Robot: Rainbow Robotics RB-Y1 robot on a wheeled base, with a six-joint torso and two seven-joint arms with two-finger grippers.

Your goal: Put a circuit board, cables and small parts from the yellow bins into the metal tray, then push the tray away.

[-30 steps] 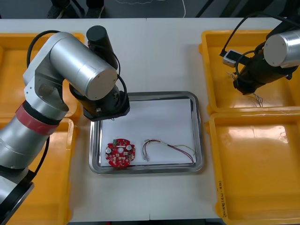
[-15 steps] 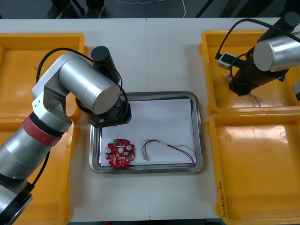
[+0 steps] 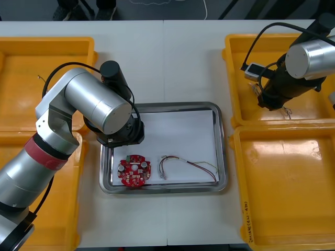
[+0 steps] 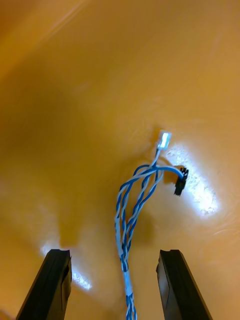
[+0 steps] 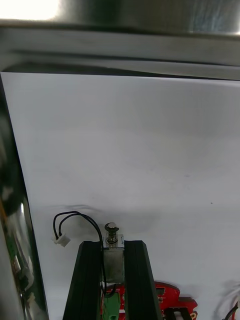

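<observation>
Left tool (image 5: 113,248): clenched on a small metal part (image 5: 112,235) that trails a black lead (image 5: 75,217), low over the white floor of the metal tray (image 3: 222,149), close to the tray's left wall.
Right tool (image 4: 114,257): released, its fingers wide apart either side of the twisted blue and white cable (image 4: 134,200), which lies on the floor of the yellow bin (image 3: 234,78) at the desk's far right corner.
Tray contents: a round red circuit board (image 3: 134,172) in the tray's near left corner, with a thin cable (image 3: 188,166) beside it along the near wall.
Step in hand: most likely setting the part down, with the right side lined up for the cable.
Doing it well: lower until the part nearly touches the white floor, let go, then rise straight up so the lead does not catch on a finger. Keep the part off the board. On the right, come straight down and close on the twisted run, not the plug ends.
Edges: the tray's left wall and the board both sit just beside the left fingers, so sideways drift looks risky.
Open room: the far and right parts of the tray floor are bare. Bare desk lies beyond the tray's far wall for the later push.
</observation>
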